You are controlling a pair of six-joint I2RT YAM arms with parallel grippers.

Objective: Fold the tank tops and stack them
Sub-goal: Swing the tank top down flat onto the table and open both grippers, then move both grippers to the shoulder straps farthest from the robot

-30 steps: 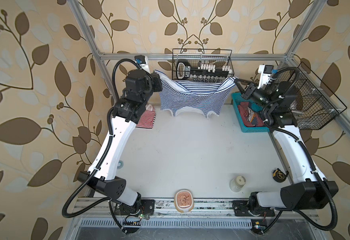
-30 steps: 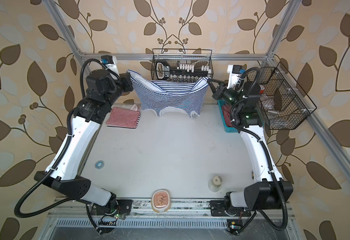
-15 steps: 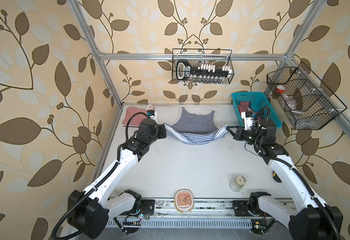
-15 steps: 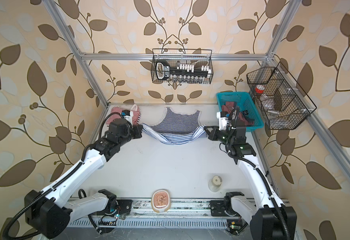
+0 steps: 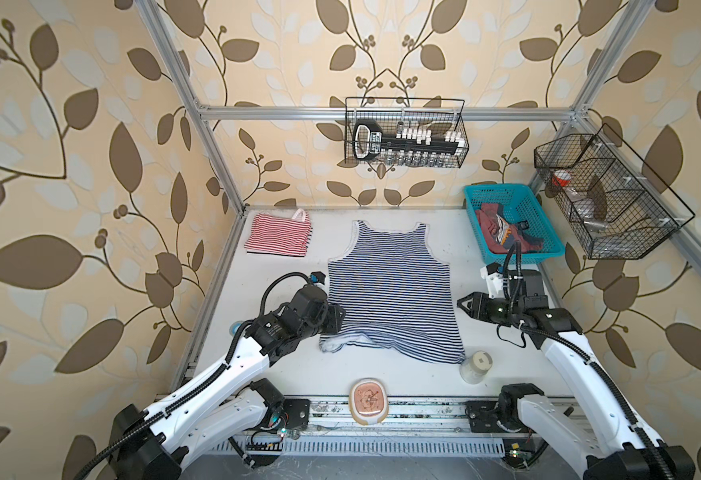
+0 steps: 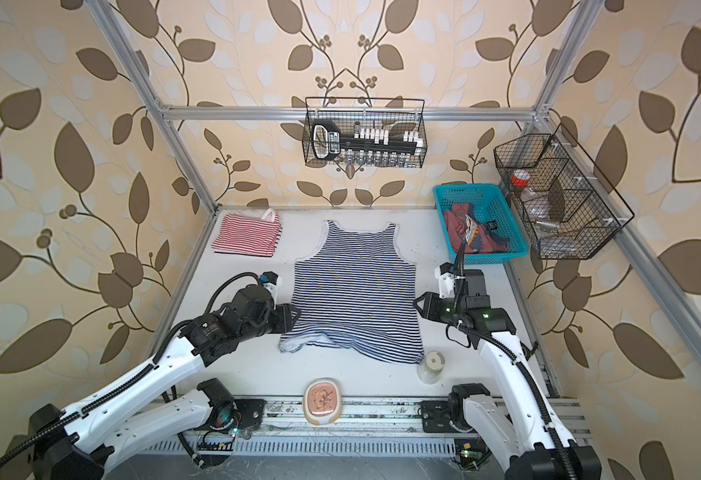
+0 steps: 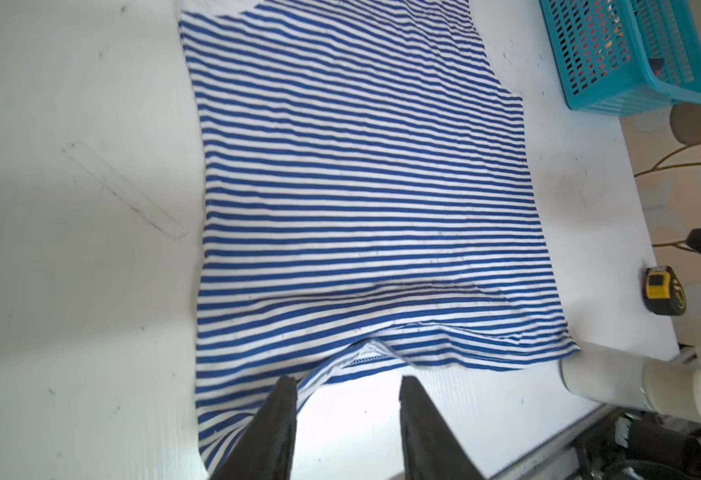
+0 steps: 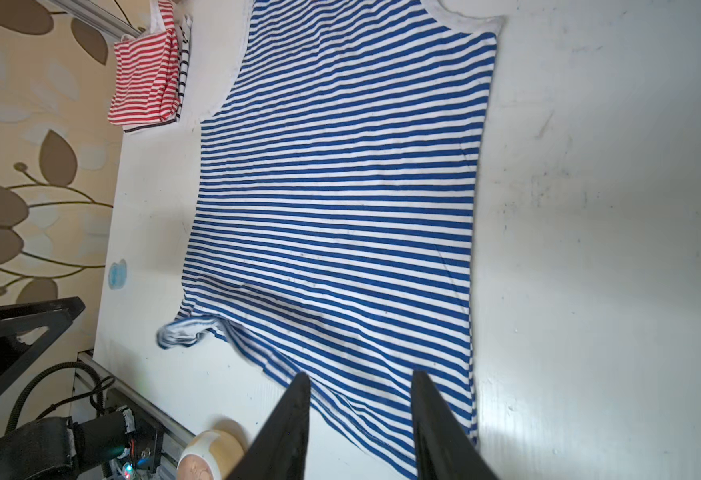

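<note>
The navy-and-white striped tank top (image 5: 390,291) (image 6: 355,291) lies spread flat mid-table, straps toward the back wall, its near hem rumpled at the left corner (image 7: 361,187) (image 8: 340,187). The red-and-white striped tank top (image 5: 278,235) (image 8: 145,79) sits folded at the far left. A dusty red top (image 5: 502,232) lies crumpled in the teal basket. My left gripper (image 5: 340,321) (image 7: 348,380) is open at the hem's left corner, holding nothing. My right gripper (image 5: 461,305) (image 8: 362,375) is open over the hem's right corner, holding nothing.
The teal basket (image 5: 525,255) stands at the back right. A white jar (image 5: 476,365) stands by the hem's right corner, and a tan dish (image 5: 368,402) sits at the front edge. A yellow tape measure (image 7: 664,291) lies at the right edge. Wire baskets (image 5: 404,133) (image 5: 606,199) hang on the walls.
Both arms swung the navy-striped top down from the back and drew it toward the front until it lay flat. Both grippers then opened and let go of the hem.
</note>
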